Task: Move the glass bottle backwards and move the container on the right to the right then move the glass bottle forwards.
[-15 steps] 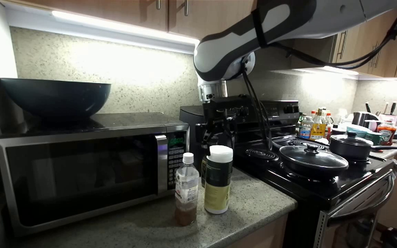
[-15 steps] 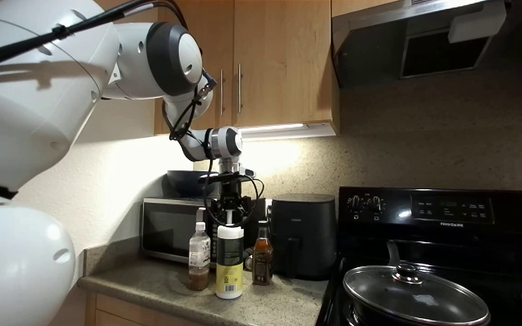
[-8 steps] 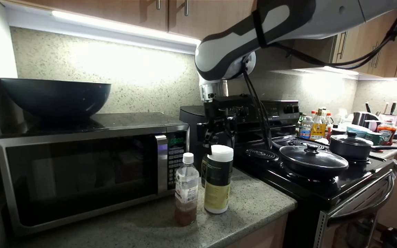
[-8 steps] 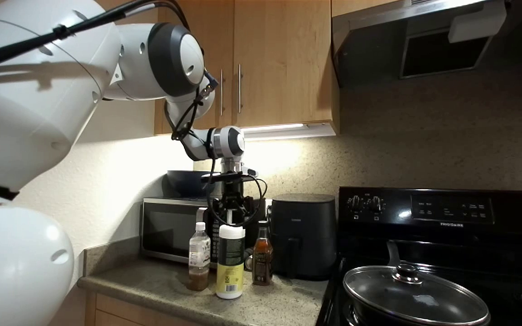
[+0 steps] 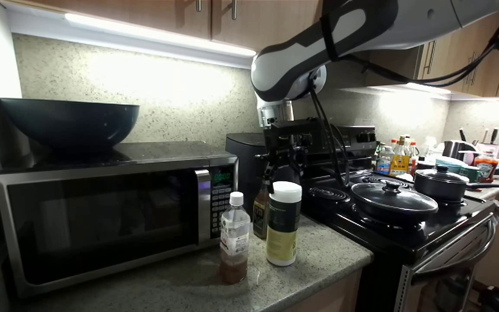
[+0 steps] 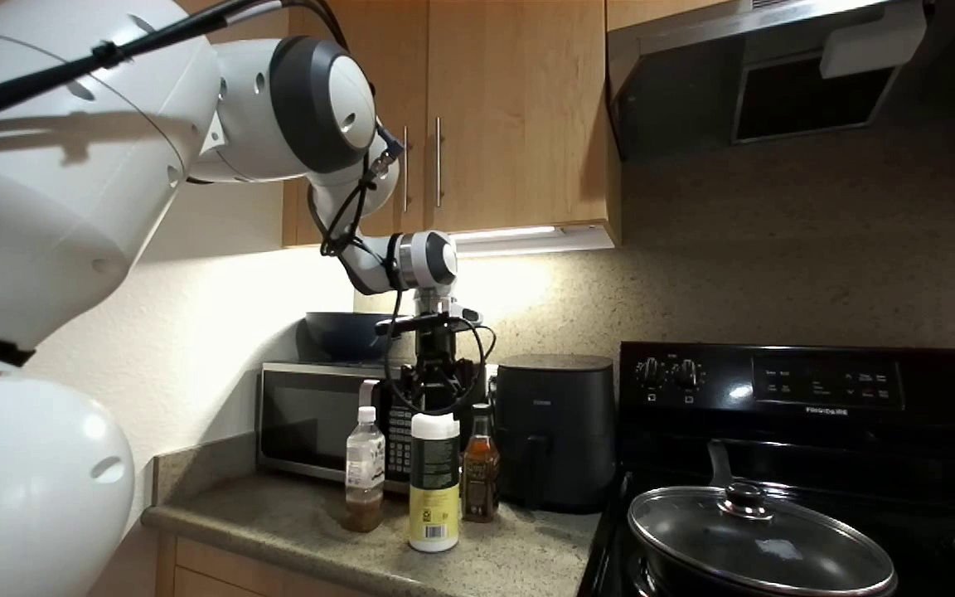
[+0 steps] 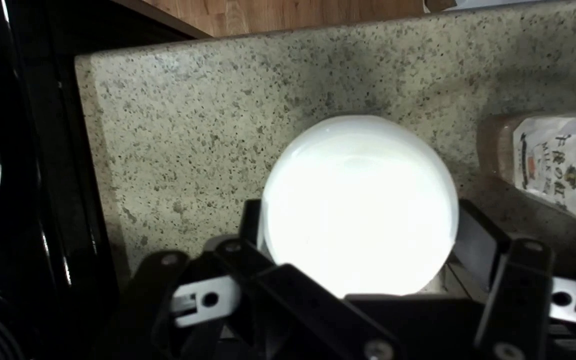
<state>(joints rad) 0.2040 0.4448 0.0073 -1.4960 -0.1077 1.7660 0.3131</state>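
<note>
Claw (image 7: 361,227) spans wide, gripping the white-lidded container (image 5: 283,225) at its top. It stands upright on the counter (image 5: 319,255); dark glass bottle (image 5: 260,216) just behind in both exterior views, clear bottle (image 5: 234,240) near.

My arm (image 5: 306,60) reaches in from high up in both exterior views, bent over at its joints, wrist (image 5: 275,113) turned straight down. Arm white and dark grey, gripper (image 7: 363,230) black, hanging below wrist, pointing down. In wrist view, my two fingers (image 7: 478,245) stand wide apart, one each side, turned inward, pinching what lies between them. Cables (image 6: 38,81) run along arm; thinner one loops loosely beside gripper.
</note>
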